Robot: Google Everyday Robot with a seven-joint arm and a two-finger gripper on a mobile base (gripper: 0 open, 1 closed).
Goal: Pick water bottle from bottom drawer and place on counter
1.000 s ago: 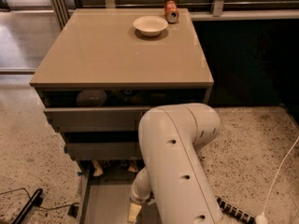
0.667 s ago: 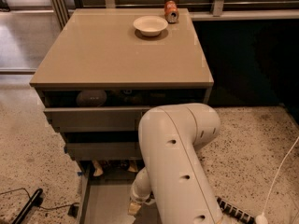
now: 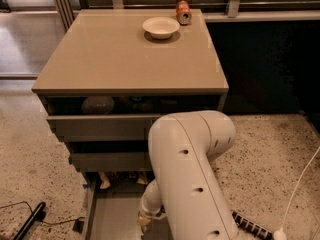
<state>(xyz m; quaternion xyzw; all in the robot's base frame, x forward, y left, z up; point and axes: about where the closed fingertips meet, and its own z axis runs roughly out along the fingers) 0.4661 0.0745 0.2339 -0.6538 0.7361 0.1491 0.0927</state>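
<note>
Beige counter bearing white bowl and soda can, gripper below counter in open bottom drawer, grip unreadable behind arm.

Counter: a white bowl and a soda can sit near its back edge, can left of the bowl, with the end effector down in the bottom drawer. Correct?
No. The camera view shows the soda can to the right of the bowl, not left. Both sit near the back edge of the counter, and the end effector is down in the bottom drawer.
</note>
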